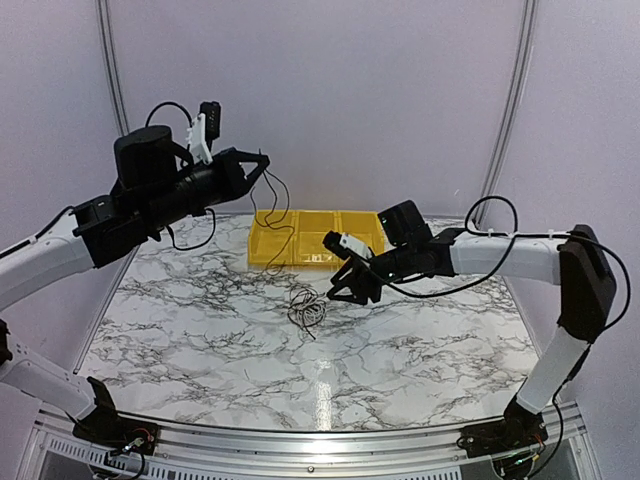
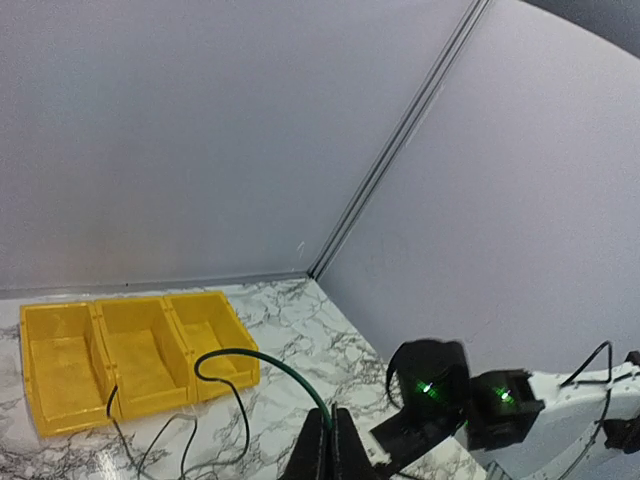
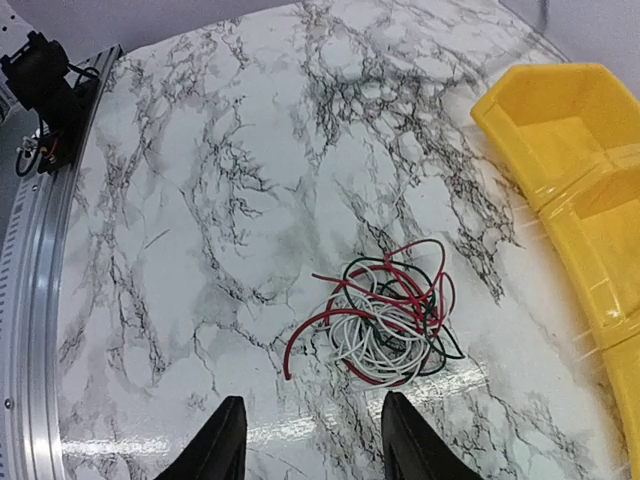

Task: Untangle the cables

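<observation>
Marble table bears the tangle, the right claw spread near it. The left claw, held high, pinches one green wire trailing to yellow bins.

Shining bright and even from overhead; glaring on table by near edge; casting faint shadows; smearing bin slightly.

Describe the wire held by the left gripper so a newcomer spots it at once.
Find the yellow bins at the far edge of the table. Above their left end, the raised left gripper pinches a thin dark wire that hangs down towards them. Unlike the red, white and dark tangle lying on the table, it hangs loose, not bunched.
</observation>
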